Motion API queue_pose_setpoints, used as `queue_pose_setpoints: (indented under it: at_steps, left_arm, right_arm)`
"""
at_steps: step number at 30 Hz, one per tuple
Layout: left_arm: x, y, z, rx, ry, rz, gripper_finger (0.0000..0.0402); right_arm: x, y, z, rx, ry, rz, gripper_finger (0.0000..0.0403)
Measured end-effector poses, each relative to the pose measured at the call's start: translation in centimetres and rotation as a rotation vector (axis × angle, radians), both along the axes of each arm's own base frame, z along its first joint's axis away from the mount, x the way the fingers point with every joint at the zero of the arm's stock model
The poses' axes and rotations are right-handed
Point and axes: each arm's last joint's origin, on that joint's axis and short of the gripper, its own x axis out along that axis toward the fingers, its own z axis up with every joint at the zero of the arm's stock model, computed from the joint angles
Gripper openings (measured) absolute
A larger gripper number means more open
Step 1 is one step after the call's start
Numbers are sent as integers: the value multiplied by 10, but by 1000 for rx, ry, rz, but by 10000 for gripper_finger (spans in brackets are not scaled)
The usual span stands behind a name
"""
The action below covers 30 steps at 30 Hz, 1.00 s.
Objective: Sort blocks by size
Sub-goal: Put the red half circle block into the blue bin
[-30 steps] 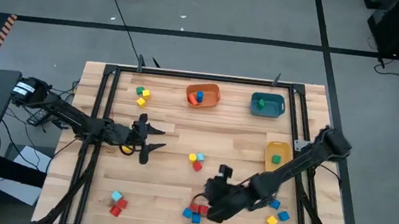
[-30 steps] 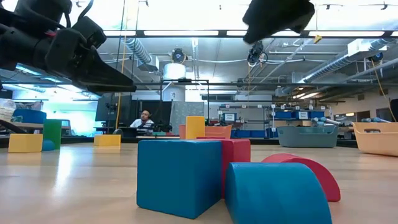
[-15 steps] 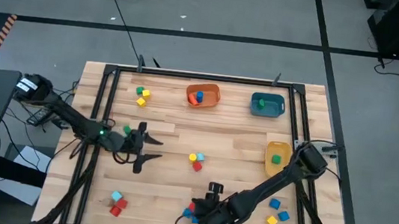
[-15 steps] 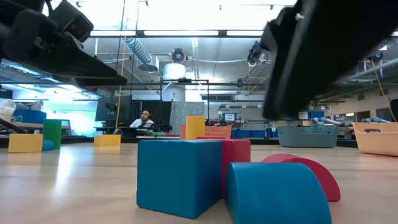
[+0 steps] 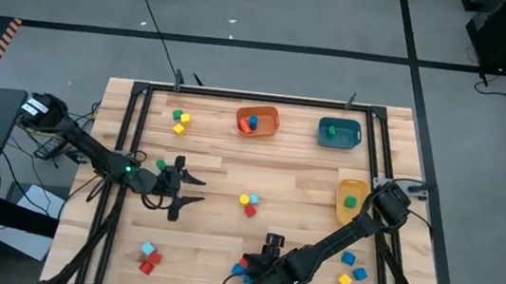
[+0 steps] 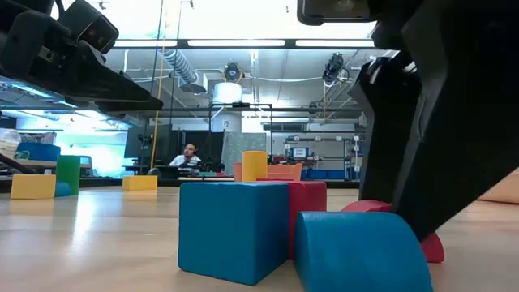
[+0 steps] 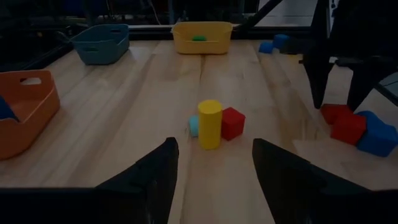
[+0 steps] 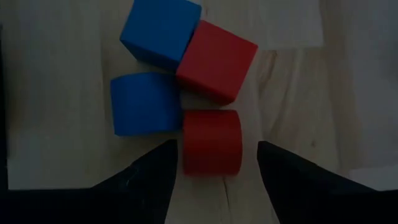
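The right gripper has dropped over the red and blue cluster of blocks near the table's front edge, fingers spread astride a red block (probably its pick, not yet pinched). The left gripper, also spread, hovers facing the yellow cylinder mid-table.

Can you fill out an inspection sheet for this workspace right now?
Surface: wooden table in a black frame.
Job's things: two blue and two red blocks clustered at the near edge; yellow, red and light blue pieces mid-table; more blocks scattered by the corners.
Clutter: orange bin, teal bin and yellow bin, each holding one or two pieces.
Grippers: right gripper low over the near cluster, fingers open astride a red block; left gripper open, holding nothing.
Cables: cords on the floor beyond the table.
Surroundings: workshop with shelving; a person seated far back.
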Motion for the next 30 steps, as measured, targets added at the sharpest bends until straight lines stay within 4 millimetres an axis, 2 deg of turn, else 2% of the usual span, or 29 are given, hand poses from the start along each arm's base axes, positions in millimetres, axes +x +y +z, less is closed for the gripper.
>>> queue_pose_setpoints:
  at_steps: [5,12,22,26,30]
  left_arm:
    - [0,0,0,-2,0,0,214]
    - [0,0,0,-4,0,-4,214]
    - [0,-1,0,-14,2,-25,214]
    - [0,-1,0,-63,-5,-17,213]
    - [0,-1,0,-71,-4,-23,213]
  right_arm:
    - [0,-3,-1,0,11,-11,219]
    - [-2,-4,-8,10,5,-18,148]
    - [-7,-9,-6,-35,33,-57,144]
    - [-18,-22,11,-109,74,-145,144]
    - [-32,-39,43,-229,45,-224,144]
